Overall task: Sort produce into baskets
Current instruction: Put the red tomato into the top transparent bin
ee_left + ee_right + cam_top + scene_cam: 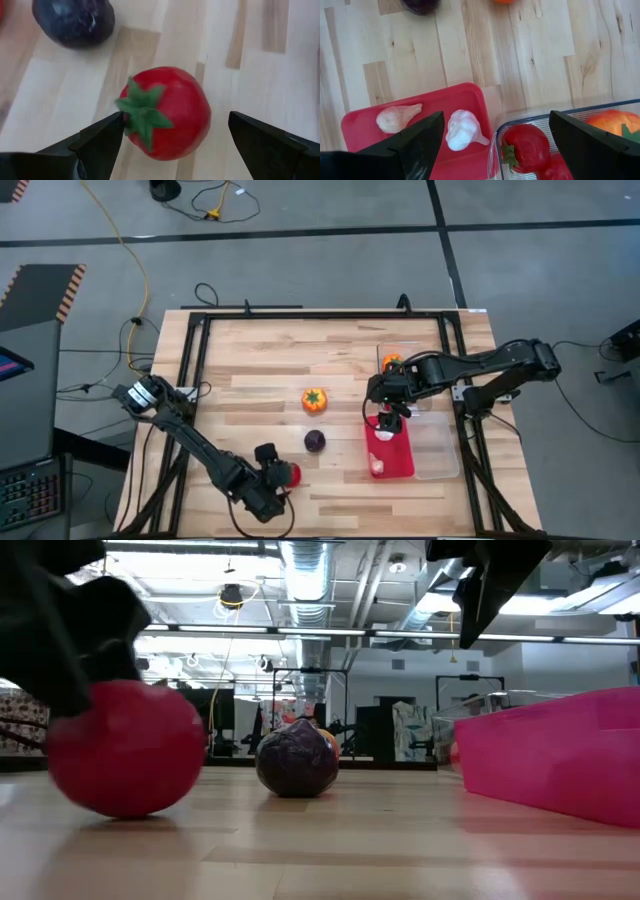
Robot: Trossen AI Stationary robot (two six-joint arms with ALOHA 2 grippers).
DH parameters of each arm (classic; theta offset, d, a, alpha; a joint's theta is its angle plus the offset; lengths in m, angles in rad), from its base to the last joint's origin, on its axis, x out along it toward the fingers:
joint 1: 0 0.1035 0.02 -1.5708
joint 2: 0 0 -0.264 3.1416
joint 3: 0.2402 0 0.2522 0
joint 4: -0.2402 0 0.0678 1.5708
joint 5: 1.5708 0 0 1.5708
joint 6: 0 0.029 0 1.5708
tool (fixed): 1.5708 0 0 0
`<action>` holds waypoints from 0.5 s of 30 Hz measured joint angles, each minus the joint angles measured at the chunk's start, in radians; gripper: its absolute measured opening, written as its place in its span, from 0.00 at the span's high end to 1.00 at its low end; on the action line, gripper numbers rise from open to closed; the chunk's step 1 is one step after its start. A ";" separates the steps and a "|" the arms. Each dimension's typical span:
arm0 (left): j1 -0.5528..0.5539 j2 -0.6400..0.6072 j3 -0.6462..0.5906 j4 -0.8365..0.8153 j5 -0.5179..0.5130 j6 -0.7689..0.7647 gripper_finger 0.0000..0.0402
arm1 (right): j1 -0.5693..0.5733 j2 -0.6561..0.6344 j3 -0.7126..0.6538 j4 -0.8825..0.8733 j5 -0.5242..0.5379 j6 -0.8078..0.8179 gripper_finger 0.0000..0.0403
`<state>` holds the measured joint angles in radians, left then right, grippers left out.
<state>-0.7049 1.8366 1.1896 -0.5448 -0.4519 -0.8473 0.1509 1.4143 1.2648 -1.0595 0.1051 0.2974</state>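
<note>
On the tabletop (260, 360) near its front edge, the left pincer (172, 137) stands with fingers apart around a red tomato (167, 112), whose green stem (142, 112) faces one finger. A purple ball (314, 441) lies near, an orange piece (314, 398) beyond it. The right pincer (492, 137), fingers apart and empty, hangs over the red tray (420, 107) holding two garlic bulbs (462, 131), beside a clear tray (560, 117) with tomatoes.

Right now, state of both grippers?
Left gripper: open, fingers either side of the red tomato, not shut on it.
Right gripper: open, empty, above the red basket.
</note>
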 joint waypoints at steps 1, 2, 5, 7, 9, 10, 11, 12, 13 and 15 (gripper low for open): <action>0.007 0.000 0.000 0.001 -0.001 0.005 0.14 | 0.000 0.000 0.000 0.000 0.000 0.000 0.04; 0.014 0.000 0.000 0.002 -0.001 0.008 0.14 | 0.000 0.000 0.000 0.000 0.000 0.000 0.04; 0.031 0.000 0.000 0.025 -0.001 0.026 0.14 | 0.000 0.000 0.000 -0.001 0.000 0.000 0.04; 0.040 0.000 0.000 0.025 -0.001 0.038 0.14 | 0.000 0.000 0.000 -0.001 0.000 0.000 0.04; 0.051 0.000 0.000 0.025 0.000 0.040 0.14 | 0.000 0.000 0.000 -0.001 0.000 -0.002 0.04; 0.056 0.000 0.000 0.026 0.000 0.040 0.14 | 0.000 0.000 0.000 -0.001 0.000 -0.002 0.04; 0.059 0.000 0.000 0.025 0.002 0.040 0.14 | 0.000 0.000 0.000 -0.001 0.000 -0.002 0.04; 0.062 0.000 0.000 0.025 0.010 0.040 0.14 | 0.000 0.000 0.000 -0.001 0.000 -0.002 0.04; 0.065 0.000 0.000 0.024 0.022 0.040 0.14 | 0.000 0.000 0.000 -0.001 0.000 -0.002 0.04; 0.072 0.006 0.000 0.025 0.041 0.033 0.14 | 0.000 0.000 0.000 -0.001 0.000 -0.002 0.04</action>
<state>-0.6329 1.8425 1.1898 -0.5194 -0.4108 -0.8138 0.1505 1.4143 1.2648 -1.0607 0.1051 0.2955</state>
